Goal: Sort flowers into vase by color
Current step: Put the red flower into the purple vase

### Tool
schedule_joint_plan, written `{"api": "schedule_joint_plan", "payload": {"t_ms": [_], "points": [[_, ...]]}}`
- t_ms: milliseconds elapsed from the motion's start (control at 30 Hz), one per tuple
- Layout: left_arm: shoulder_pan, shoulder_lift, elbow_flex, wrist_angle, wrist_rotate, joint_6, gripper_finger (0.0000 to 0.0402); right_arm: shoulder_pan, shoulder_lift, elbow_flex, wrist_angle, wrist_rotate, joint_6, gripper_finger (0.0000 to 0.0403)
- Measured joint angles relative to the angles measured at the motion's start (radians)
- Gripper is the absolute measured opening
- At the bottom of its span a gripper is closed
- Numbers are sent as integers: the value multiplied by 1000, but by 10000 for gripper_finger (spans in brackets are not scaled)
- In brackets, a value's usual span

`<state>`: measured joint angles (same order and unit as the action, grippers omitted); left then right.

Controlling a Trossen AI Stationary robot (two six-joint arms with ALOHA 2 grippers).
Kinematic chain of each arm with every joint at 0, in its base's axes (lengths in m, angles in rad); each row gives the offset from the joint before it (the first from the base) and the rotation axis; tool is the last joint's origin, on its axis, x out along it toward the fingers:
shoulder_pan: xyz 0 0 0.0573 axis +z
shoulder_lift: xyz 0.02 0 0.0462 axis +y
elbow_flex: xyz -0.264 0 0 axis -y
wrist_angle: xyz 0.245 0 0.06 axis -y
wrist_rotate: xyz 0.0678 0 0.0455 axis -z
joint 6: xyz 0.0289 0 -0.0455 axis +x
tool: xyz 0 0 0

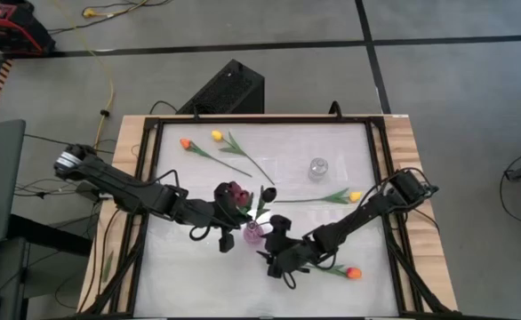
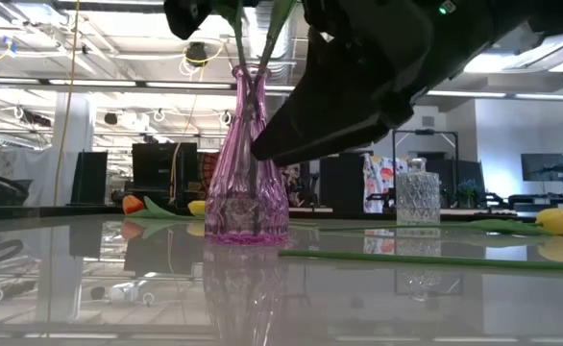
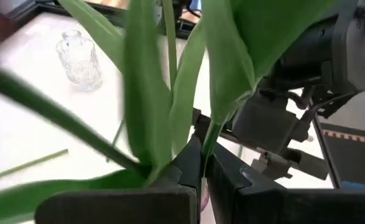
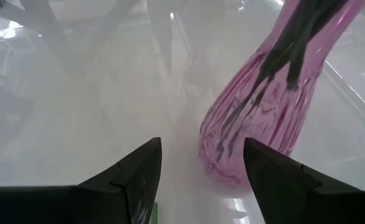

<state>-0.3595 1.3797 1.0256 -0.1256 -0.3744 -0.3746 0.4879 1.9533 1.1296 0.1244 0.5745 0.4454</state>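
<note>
Pink vase: seen closest in the low view, upright on the white surface, between the two hands; green stems run down inside it
Dark tulips: maroon heads are seen above the vase mouth in the high view, with a black head just beside them
Left hand: fingers are pressed together on a green tulip stem over the vase, leaves crowding around it
Right hand: fingers are held wide apart, low by the base of the vase, with nothing gripped between them
Clear glass vase: upright, well apart from the pink one, toward the far side
Orange tulip: lying flat near the right arm
Yellow tulip: lying flat beside the right arm, stem pointing to the centre
Far tulips: one orange and one yellow are laid near the far left corner
</note>
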Motion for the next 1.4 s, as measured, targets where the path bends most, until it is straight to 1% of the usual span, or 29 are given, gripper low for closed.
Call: {"api": "schedule_joint_plan", "payload": {"t_ms": [267,567,700,900,1000,1100,1200,1400], "points": [[0,76,0,28,4,14,0,-13,-2,1,11,0,-7,254],[-4,80,0,28,1,29,5,-13,-2,1,0,-1,-12,254],[-9,80,0,25,2,45,35,-13,-2,1,-5,-1,-13,254],[-10,78,0,26,6,56,102,-13,-2,1,-11,-1,-29,254],[-10,73,0,22,42,48,125,-12,-3,1,-24,-17,-33,254],[-10,51,0,20,88,40,138,-12,-12,1,-47,-55,-35,254],[-10,27,0,-2,139,39,141,-12,-34,1,-80,-74,-34,254],[-10,-41,0,-62,224,42,142,-4,-114,1,-198,-78,-34,254]]}}
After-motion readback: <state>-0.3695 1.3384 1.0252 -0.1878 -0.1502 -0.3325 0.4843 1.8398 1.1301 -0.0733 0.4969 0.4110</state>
